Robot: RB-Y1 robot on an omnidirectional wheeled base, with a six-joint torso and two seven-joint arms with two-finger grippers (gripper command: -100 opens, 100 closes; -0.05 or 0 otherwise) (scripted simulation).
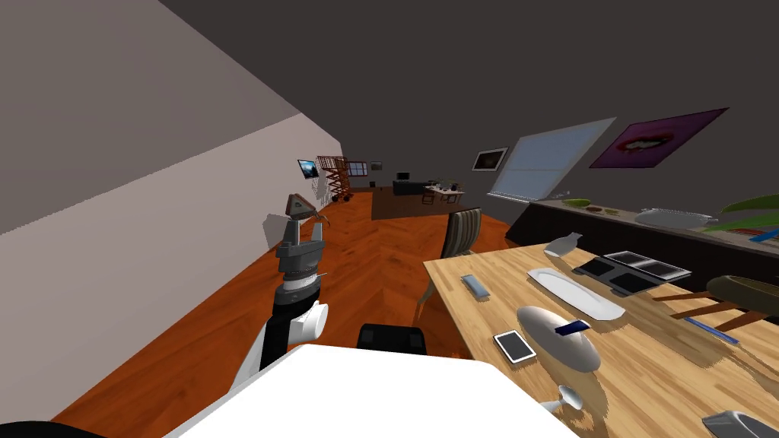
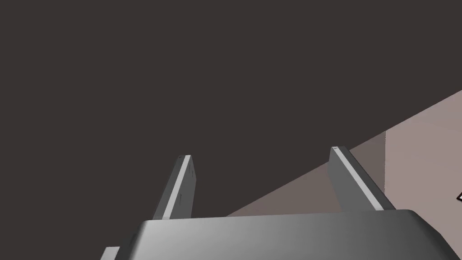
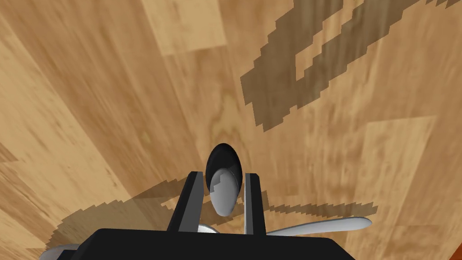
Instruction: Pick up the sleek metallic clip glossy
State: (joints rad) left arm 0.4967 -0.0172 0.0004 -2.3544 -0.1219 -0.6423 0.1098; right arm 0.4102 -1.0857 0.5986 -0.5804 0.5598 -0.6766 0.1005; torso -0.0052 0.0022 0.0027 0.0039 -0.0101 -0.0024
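Right wrist view first: the right gripper (image 3: 223, 175) is drawn narrow, its two fingers pressing the flanks of the clip (image 3: 224, 198), a small grey oval piece with a dark hollow behind it, so I read it as held. From under the gripper's body two flat grey wings of the same clip splay out sideways, one reaching well beyond a finger. Beneath it all is the wooden table (image 3: 113, 90), with the gripper's shadow close under the fingers (whether the clip is clear of the wood I cannot tell).

In the head view a small pale shape that I take for the clip sits at the table's near edge, at about five o'clock from the phone (image 1: 515, 345) and six o'clock from the white domed dish (image 1: 548, 327). The table itself lies at roughly two o'clock from me. The left gripper (image 2: 260, 152) stands wide apart and empty, raised at about eleven o'clock.

I judge the clip light, stiff and, being glossy, slippery against thin blades. The rounded middle looks the sound place to hold. The wings look like levers, and pinching them might spring it open.
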